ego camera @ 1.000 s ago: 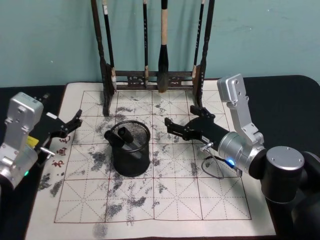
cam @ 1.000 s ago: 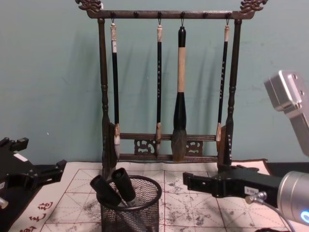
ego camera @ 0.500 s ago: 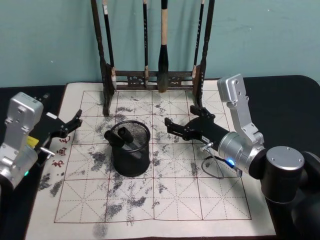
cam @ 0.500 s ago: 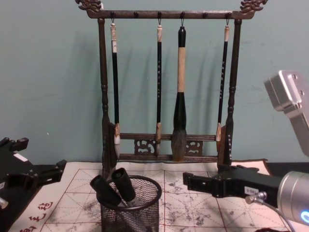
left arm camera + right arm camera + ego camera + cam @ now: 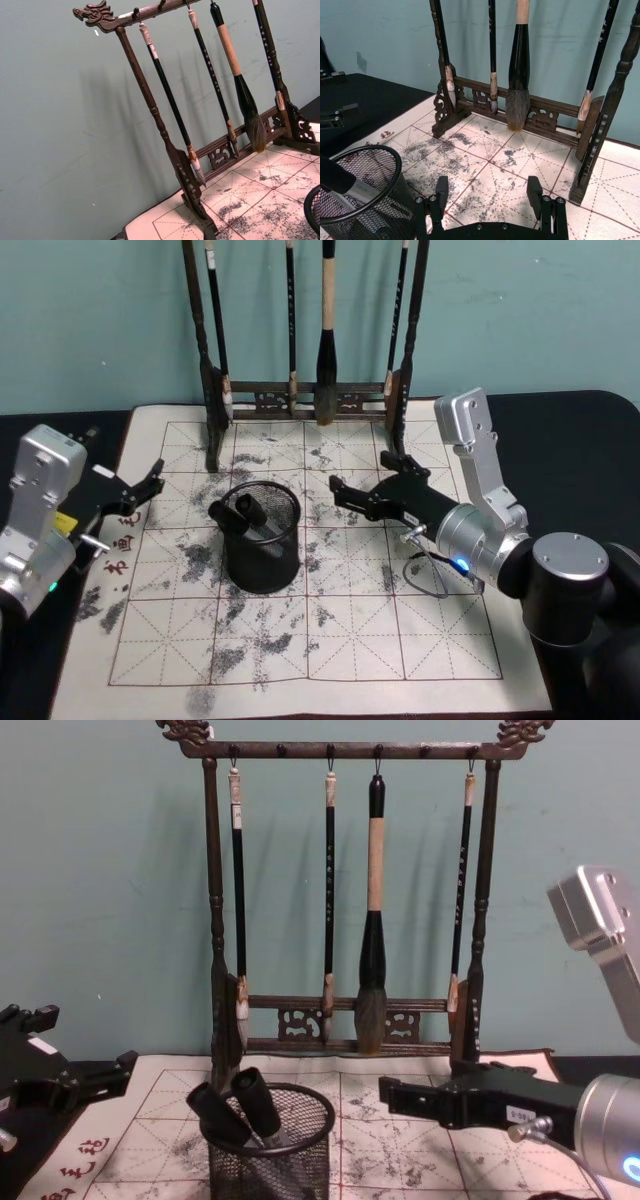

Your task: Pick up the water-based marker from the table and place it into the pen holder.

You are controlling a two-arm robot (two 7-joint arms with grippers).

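Right gripper [image 5: 342, 497]: from the head view I see its fingers spread apart and empty, hovering just beside the holder [image 5: 260, 540], on the holder's right.
Left gripper [image 5: 148, 483]: parked off the holder's left, near the mat [image 5: 350, 640] edge; jaws look apart and hold nothing.
Marker [image 5: 243, 510]: already inside the holder, two dark capped ends leaning against the rim on its left side; I cannot tell which of the two is the marker.
Step in hand: I judge the drop is made, so what remains is to pull the right arm back level and away from the holder, without clipping the rim or the rack [image 5: 310, 390] behind it.
Chest view: holder [image 5: 268, 1155] sits low in front of the rack [image 5: 345, 900]; two blunt black ends [image 5: 240, 1110] poke above the rim, tilted leftward. Right gripper [image 5: 392, 1098] sits right of the holder, about rim height.
Left wrist view: rack [image 5: 165, 130] with carved dragon end and hanging brushes [image 5: 235, 75]; a sliver of holder mesh [image 5: 314, 210] at the corner.
Right wrist view: both fingers [image 5: 441, 192] stand apart with bare mat between; holder [image 5: 365, 210] beside them, a black barrel with a pale band [image 5: 345, 182] resting inside.
Materials: holder is thin black wire mesh with a solid round rim, light, so a nudge could tip it. Mat is pale felt, red grid, ink-stained. Rack is dark turned wood.
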